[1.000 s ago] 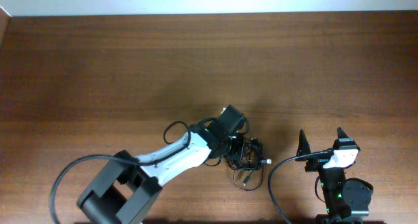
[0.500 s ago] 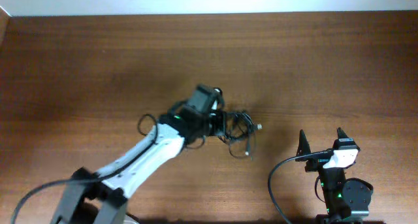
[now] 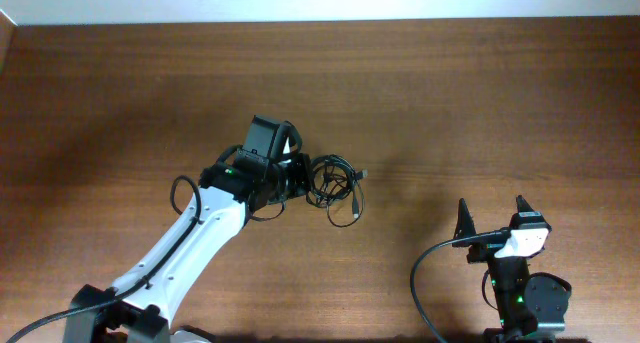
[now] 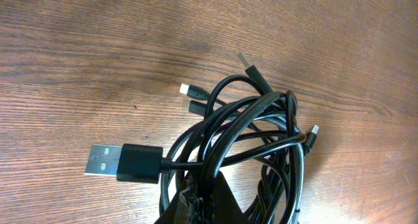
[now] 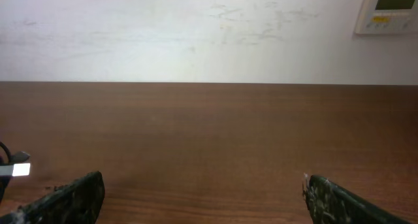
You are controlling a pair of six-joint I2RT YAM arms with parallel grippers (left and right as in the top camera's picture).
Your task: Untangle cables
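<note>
The cables (image 3: 335, 183) form one tangled black bundle near the table's middle, with loose ends trailing to the right. My left gripper (image 3: 300, 179) is shut on the bundle's left side. In the left wrist view the cables (image 4: 255, 136) loop around my shut gripper (image 4: 208, 196). A large USB plug (image 4: 123, 162) sticks out to the left, and small silver-tipped plugs (image 4: 247, 61) point away. My right gripper (image 3: 492, 218) stands open at the lower right, well apart from the bundle, with nothing between its fingers (image 5: 72, 198).
The right arm's thick black base cable (image 3: 425, 273) curves along the front edge. A pale wall (image 5: 196, 34) rises beyond the table's far edge. A silver plug tip (image 5: 19, 169) shows at the right wrist view's left edge.
My left gripper has shut on the bundle and carried it up and to the left, away from the right arm. The right arm has not moved.
</note>
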